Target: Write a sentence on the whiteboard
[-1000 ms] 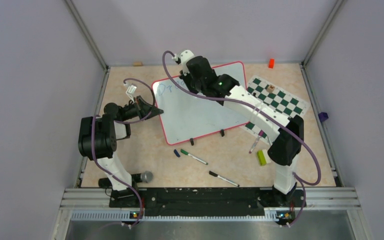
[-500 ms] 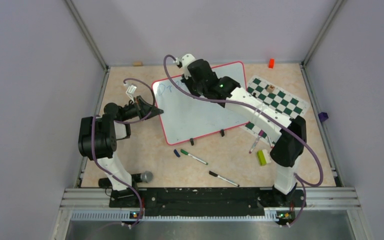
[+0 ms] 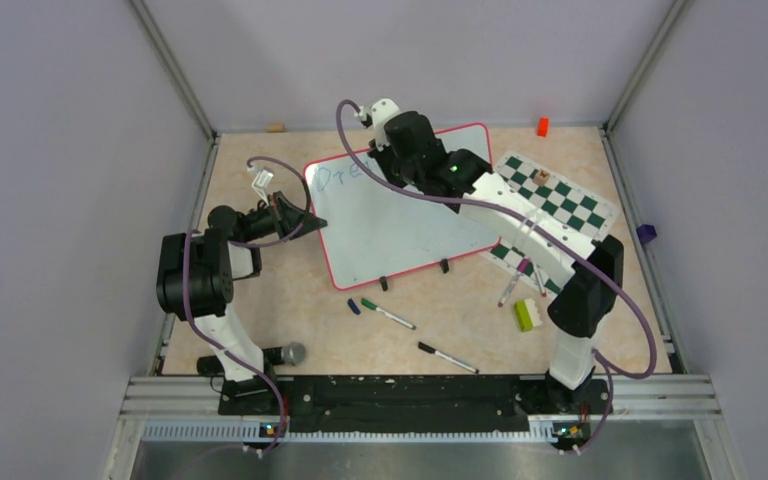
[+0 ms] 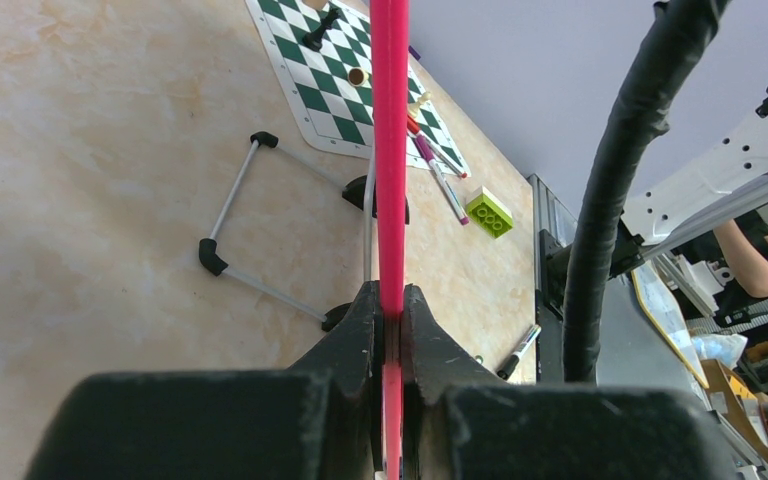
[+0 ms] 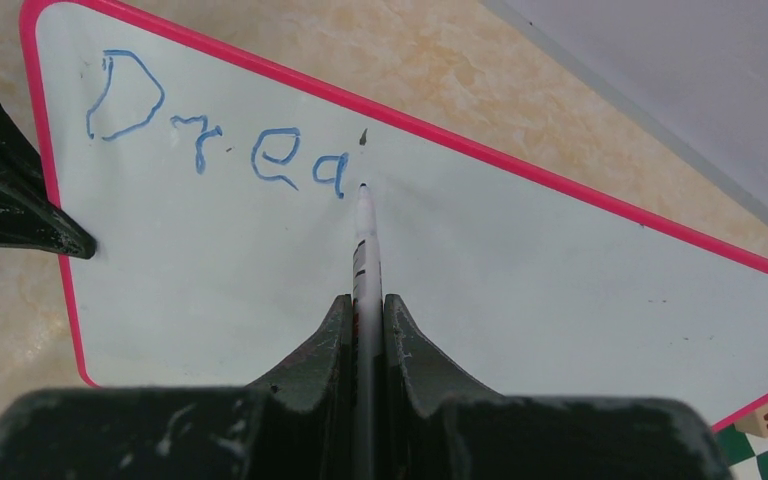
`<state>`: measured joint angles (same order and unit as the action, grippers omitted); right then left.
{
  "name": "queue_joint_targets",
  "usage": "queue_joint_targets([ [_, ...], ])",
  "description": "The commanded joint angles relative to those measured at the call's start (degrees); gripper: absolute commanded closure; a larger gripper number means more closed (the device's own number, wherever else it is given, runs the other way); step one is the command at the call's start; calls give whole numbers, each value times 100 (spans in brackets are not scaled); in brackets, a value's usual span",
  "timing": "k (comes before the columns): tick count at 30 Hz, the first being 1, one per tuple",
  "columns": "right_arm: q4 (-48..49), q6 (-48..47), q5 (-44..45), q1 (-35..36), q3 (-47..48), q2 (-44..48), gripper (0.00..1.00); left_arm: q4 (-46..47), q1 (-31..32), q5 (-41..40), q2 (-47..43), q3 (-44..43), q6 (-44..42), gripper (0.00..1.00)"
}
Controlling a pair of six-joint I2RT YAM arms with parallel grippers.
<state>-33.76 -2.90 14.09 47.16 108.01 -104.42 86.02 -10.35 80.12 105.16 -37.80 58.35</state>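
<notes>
Up near the far left corner of the whiteboard (image 5: pixel 480 300), the sentence (image 5: pixel 220 145) in thin blue strokes: just "Drea", running about level with the far edge, rest not yet written. Just right of the "a", white marker (image 5: pixel 365 240) with its tip at the glossy face; cannot tell whether touching or just off. Pinched mid-barrel by the right gripper (image 5: pixel 367 305), jaws closed snug on it, tip well clear ahead for a view of the stroke.

Judging by looks: board light, stiff, slick-faced, propped at a tilt on two small black feet (image 3: pixel 383 283), so likely to skate or rock under pen pressure. Best taken by the red frame (image 4: pixel 391 150), never the face, since fresh ink would probably smear. Held that way now: left gripper (image 4: pixel 390 300) clamped shut on the frame's left edge, bracing it on the desk (image 3: pixel 260 310). Marker barrel smooth and thin, apt to twist in a loose pinch; tip probably wants light pressure.

Hard to make out: from above, right arm (image 3: pixel 520 215) covers the board's far edge and all letters past "Dre". From the left wrist, board edge-on, writing face unseen, only its wire stand (image 4: pixel 250 215) behind. Board's near right corner cut off in the right-wrist view. Beside the board, chess mat (image 3: pixel 550 205); nearer, loose markers (image 3: pixel 388 313) and a green brick (image 3: pixel 525 315).
</notes>
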Motion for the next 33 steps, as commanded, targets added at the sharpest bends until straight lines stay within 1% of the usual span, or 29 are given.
queue_joint_targets([
  [1,179,0,80,-48,259,177,100,679,42,126,-194,-79,-148,100],
  [16,169,-53,253,-99,517,-169,100,679,43,131,-182,-88,-148,100],
  [33,115,19,196,-114,245,-153,100,679,44,126,-196,-85,-148,100],
])
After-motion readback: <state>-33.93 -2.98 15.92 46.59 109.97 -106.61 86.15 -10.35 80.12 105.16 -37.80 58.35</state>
